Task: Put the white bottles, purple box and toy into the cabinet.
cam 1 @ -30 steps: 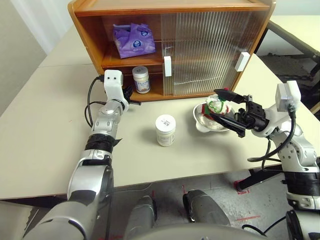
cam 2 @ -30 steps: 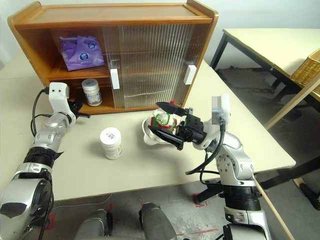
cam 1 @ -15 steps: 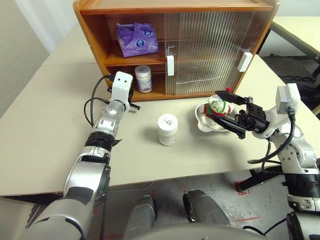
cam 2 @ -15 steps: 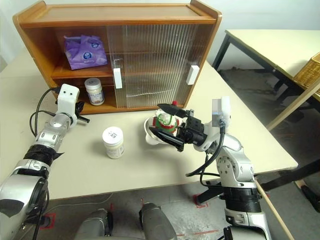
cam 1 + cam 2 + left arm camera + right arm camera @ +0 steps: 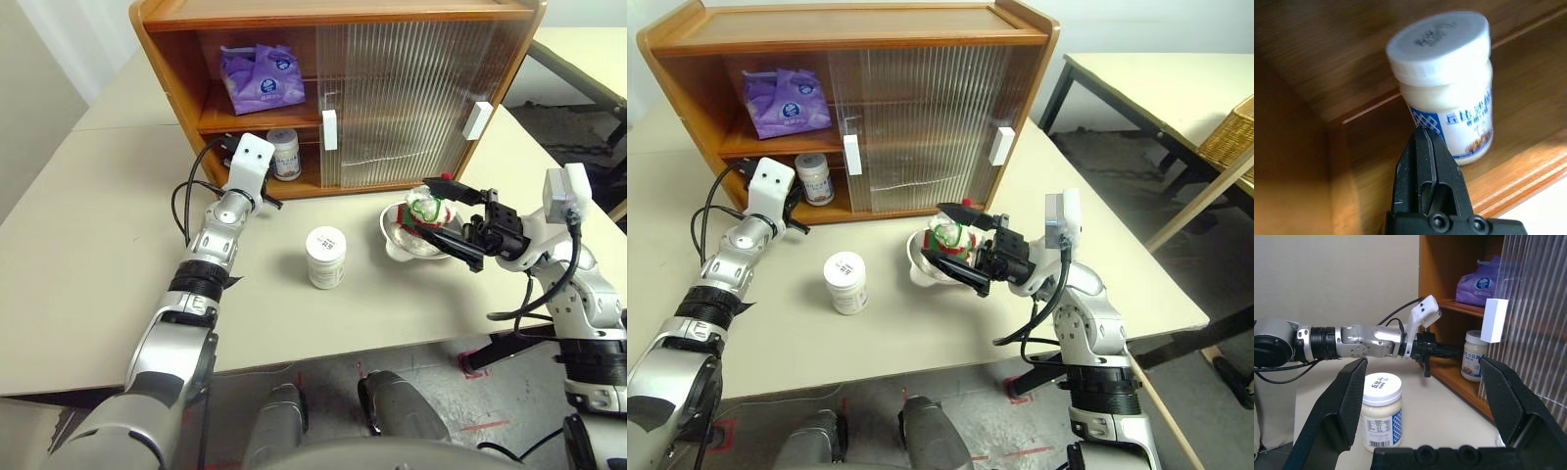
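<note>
On the bench [image 5: 88, 245] stands the wooden cabinet [image 5: 333, 20], its left half open. The purple box [image 5: 262, 80] lies on the upper shelf, and one white bottle [image 5: 285, 154] stands upright on the lower shelf. The left tool [image 5: 1426, 147], its fingers pressed together and holding nothing, points into that lower shelf, its tip just in front of this bottle; whether it touches the label is hard to tell.

The second white bottle [image 5: 326, 257] stands upright on the open bench, near the cabinet front, between the two arms. It lies to the near right of the left tool and to the left of the right tool [image 5: 450, 216].

The right tool, spread wide, hovers beside the metal bowl [image 5: 397, 238] holding the toy [image 5: 424, 208]; its fingers partly hide both. The ribbed doors blur whatever sits behind them.
</note>
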Available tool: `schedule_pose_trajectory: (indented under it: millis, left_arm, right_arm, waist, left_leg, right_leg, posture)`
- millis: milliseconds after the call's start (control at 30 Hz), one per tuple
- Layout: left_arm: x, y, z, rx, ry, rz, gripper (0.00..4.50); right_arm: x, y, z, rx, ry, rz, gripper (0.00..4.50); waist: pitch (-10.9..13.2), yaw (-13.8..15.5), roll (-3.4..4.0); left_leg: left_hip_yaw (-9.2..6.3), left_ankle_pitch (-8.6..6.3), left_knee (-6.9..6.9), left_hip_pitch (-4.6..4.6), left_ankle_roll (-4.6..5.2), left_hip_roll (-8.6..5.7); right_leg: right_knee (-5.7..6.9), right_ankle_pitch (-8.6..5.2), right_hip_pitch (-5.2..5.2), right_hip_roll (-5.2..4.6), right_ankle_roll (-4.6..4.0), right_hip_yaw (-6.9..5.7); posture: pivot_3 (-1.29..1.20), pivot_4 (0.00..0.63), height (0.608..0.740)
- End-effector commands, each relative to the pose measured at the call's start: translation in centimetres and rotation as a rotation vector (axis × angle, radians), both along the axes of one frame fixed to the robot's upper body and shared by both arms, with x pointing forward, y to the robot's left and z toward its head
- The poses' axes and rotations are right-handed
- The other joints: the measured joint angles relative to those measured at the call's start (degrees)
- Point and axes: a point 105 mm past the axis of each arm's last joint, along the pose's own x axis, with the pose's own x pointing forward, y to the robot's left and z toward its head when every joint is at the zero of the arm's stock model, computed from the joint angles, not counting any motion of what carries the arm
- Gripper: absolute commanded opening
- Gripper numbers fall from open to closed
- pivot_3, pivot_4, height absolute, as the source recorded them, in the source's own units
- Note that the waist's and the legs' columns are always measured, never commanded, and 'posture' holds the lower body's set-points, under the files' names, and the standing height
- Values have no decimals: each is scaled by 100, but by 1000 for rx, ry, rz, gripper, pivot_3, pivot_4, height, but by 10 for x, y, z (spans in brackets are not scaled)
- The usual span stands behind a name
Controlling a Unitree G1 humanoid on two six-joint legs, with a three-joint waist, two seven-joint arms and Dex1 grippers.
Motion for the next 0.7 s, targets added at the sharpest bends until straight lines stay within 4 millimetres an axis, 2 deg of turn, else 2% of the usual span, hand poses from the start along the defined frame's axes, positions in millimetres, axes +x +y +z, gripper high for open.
schedule_pose_trajectory:
  millis: [33, 533, 700]
  left_arm:
    - [2, 7, 0, 46, 6, 9, 18]
    - [11, 2, -4, 68, 39, -10, 18]
    - [12, -5, -6, 72, 45, -38, 18]
  right_arm:
    - [1, 0, 3, -15, -13, -4, 4500]
    - [-2, -1, 3, -16, -9, -13, 4500]
    - [-3, 0, 3, -14, -7, -16, 4500]
  waist:
    - [0, -26, 0]
    - [-1, -107, 0]
    - [-1, -119, 0]
  left_leg:
    - [-1, -2, 0, 0, 3, 0]
    - [-13, -3, 9, 11, 7, 2]
    - [-13, -2, 11, 10, 8, 1]
  right_leg:
    - [0, 0, 0, 0, -1, 1]
    - [1, 1, 17, -2, 8, 4]
    - [1, 0, 18, -2, 11, 3]
  posture:
    - [-286, 47, 740]
    - [-300, 53, 740]
    - [-303, 55, 740]
